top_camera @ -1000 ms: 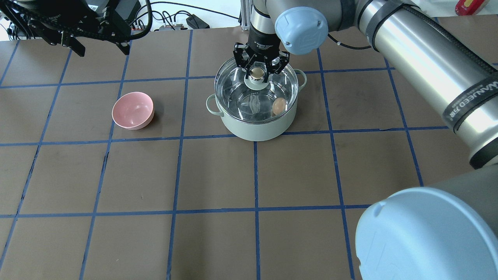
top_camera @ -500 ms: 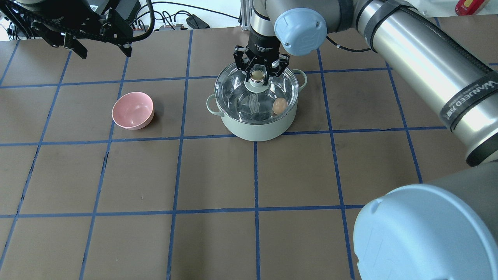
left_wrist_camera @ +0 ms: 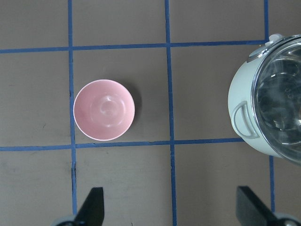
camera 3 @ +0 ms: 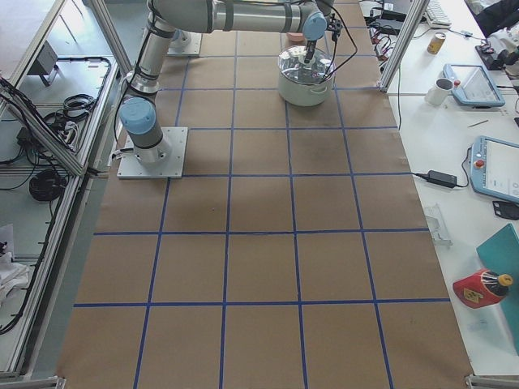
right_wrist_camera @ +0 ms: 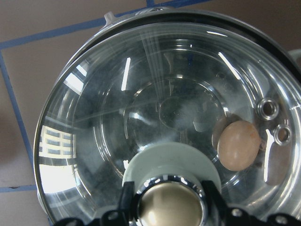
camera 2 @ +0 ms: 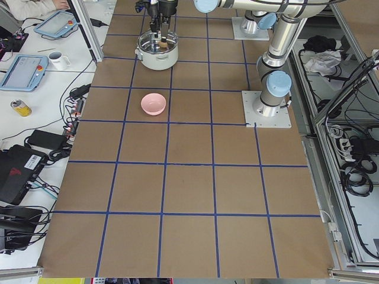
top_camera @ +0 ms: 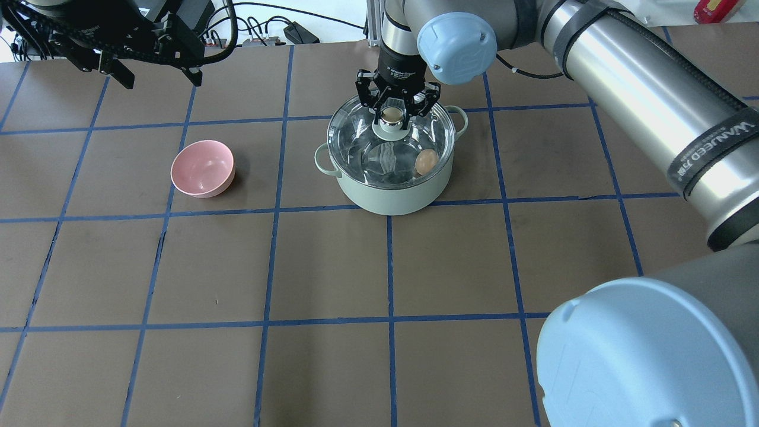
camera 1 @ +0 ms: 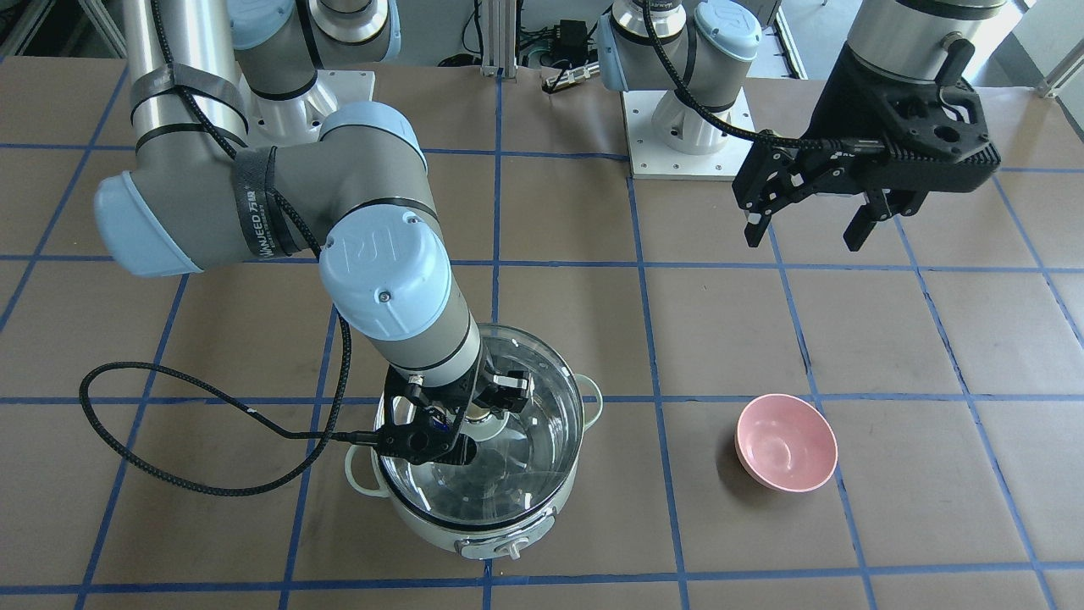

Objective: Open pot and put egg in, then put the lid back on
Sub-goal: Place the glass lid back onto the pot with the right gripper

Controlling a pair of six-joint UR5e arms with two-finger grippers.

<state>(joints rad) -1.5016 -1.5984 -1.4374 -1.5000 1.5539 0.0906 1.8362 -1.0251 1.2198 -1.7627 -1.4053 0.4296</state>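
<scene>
right claw (top_camera: pixel 392 117) grips the lid (top_camera: pixel 364 142) by its knob, lid looks seated on the pot (top_camera: pixel 388 200) over the egg (top_camera: pixel 426 161): it should release fully, then lift straight up; left claw (camera 1: pixel 803 237) idle, spread.

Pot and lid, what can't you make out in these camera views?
Front-facing view: the egg is hidden by the right gripper and its wrist.
Right wrist view: the bottom edge cuts off the lid, its knob and the gripper around it.
Side views: the pot is too small to show lid seating.
Left wrist view: the right edge cuts off the pot.
</scene>
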